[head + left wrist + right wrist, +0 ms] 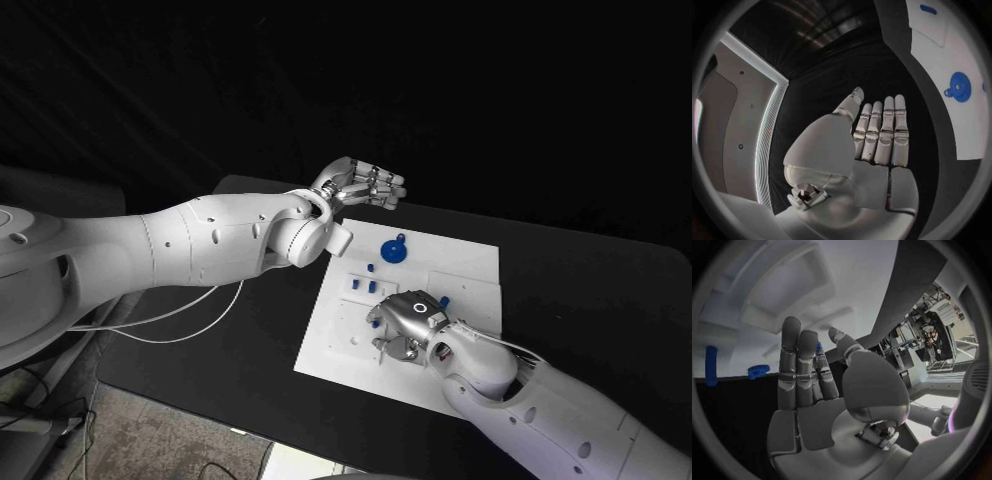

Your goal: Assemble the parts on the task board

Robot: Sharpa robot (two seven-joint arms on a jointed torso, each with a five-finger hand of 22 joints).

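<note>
Hovering right hand (408, 325) over task board (469, 262) | parts (395, 249) beyond fingertips

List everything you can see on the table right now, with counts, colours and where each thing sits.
Task board: one, white, middle of the black table.
Round part: one, blue disc, far end of the board, near the left hand.
Small parts: several, blue, mid-board; exact count unclear, some hidden by the right hand.
Table: one, black.
Left hand: one, silver, beyond the board's far edge, holding nothing.
Right hand: one, silver, over the board's near half; hold unclear.
</note>
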